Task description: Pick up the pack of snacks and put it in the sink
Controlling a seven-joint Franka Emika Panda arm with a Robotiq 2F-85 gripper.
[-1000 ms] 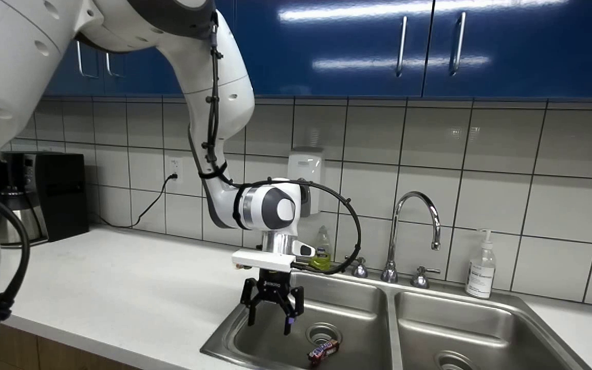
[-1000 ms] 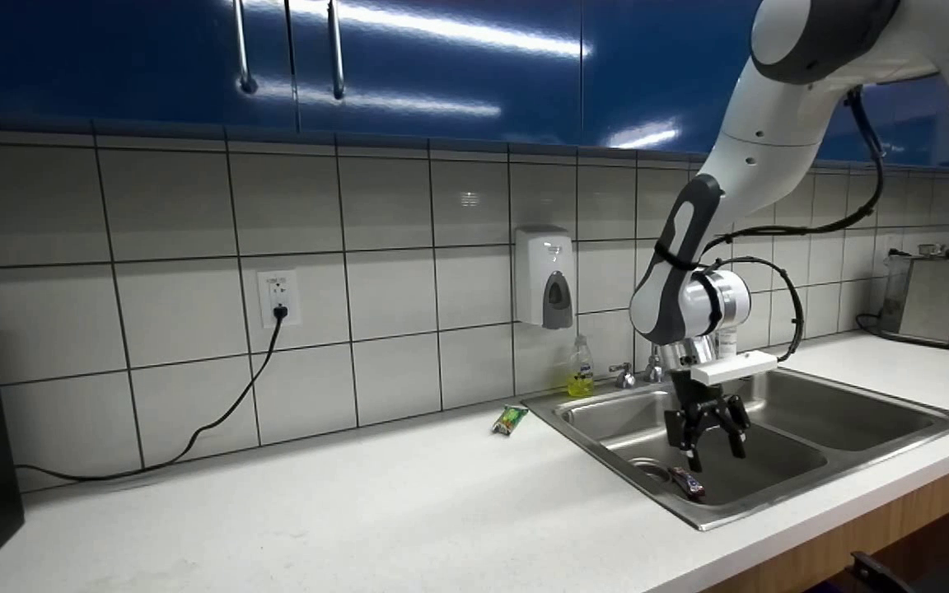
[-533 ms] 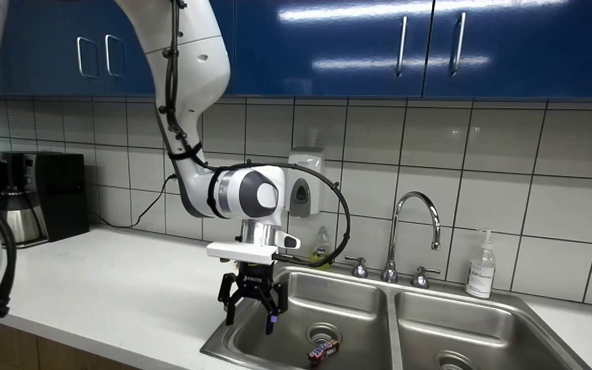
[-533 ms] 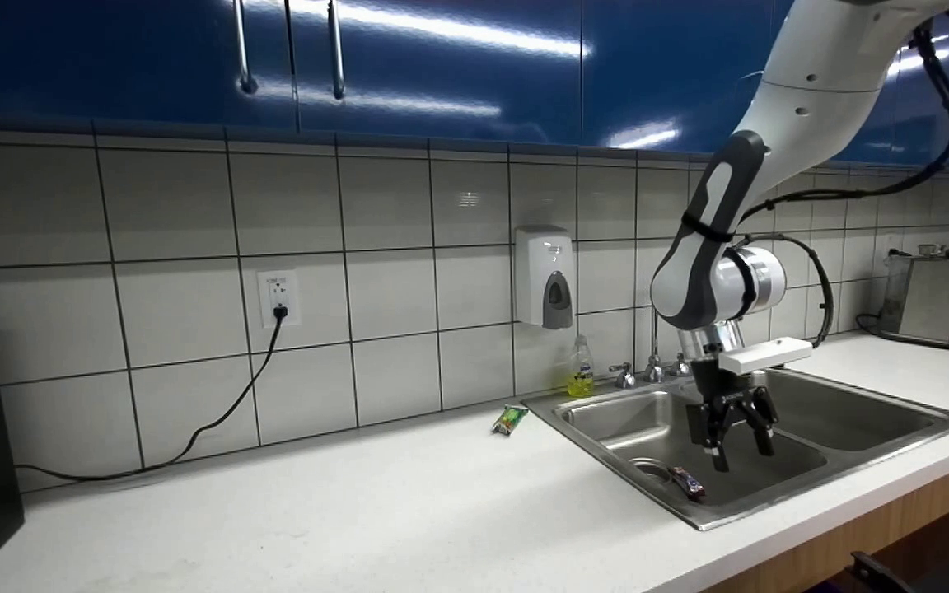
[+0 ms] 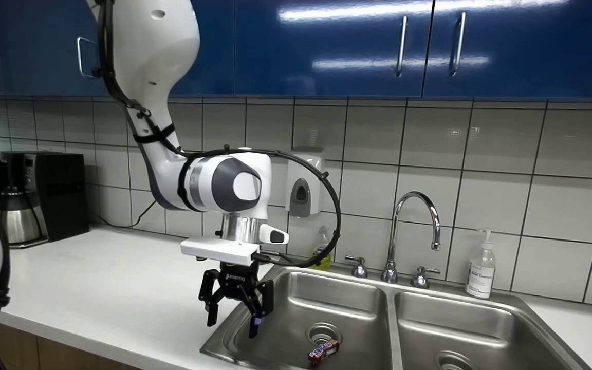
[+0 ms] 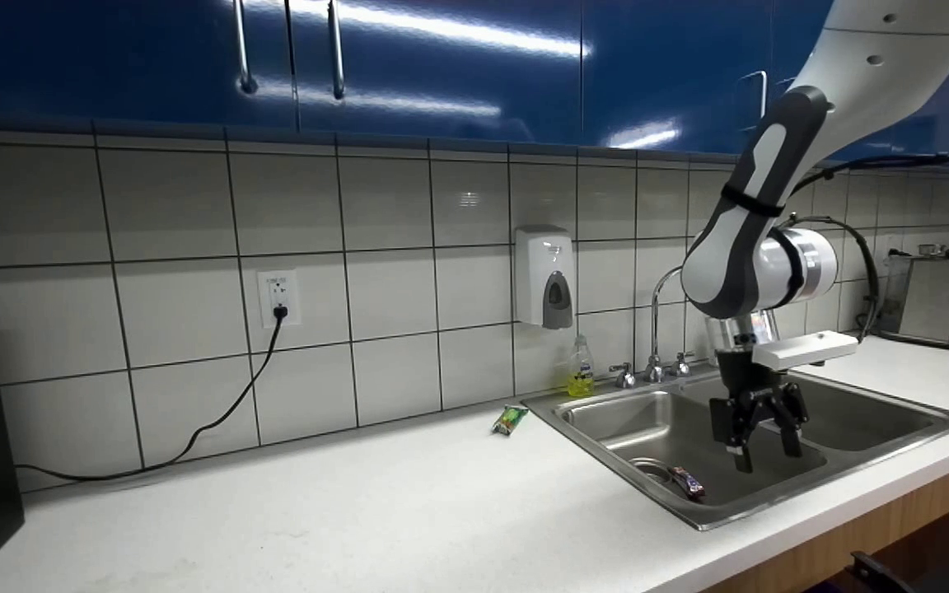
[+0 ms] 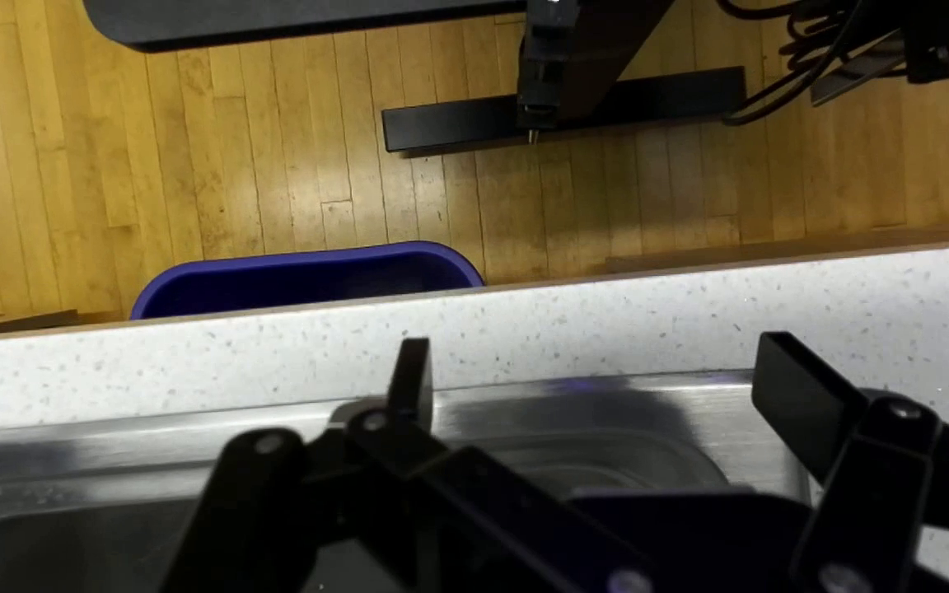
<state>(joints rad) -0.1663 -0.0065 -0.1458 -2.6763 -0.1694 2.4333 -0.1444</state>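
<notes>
- Nearest in the wrist view, the gripper (image 7: 606, 366) has its two fingers (image 7: 808, 403) spread well apart, gripping nothing; it hangs above a front corner of the sink (image 5: 393, 329).
- Below and a little farther, the pack of snacks (image 5: 323, 352) lies on the floor of the sink, in the basin nearest the gripper, and does not touch it.
- So, by the task sentence, the picking up and putting in look done: the pack is in the sink and free of any grip. What is left seems only to be taking the white arm (image 5: 147, 56) clear; no second grasp appears called for.
- Just behind the pack is the round drain (image 5: 322, 333); whether the pack's end rests on the drain's rim or only lies beside it cannot be made out.
- Toward the back, a small green packet (image 6: 510, 420) lies on the counter (image 6: 318, 511) just outside the sink. The task speaks of one pack, so this one most likely needs no moving.
- Farthest, the chrome faucet (image 5: 392, 246) rises behind the basins, well apart from the pack.
</notes>
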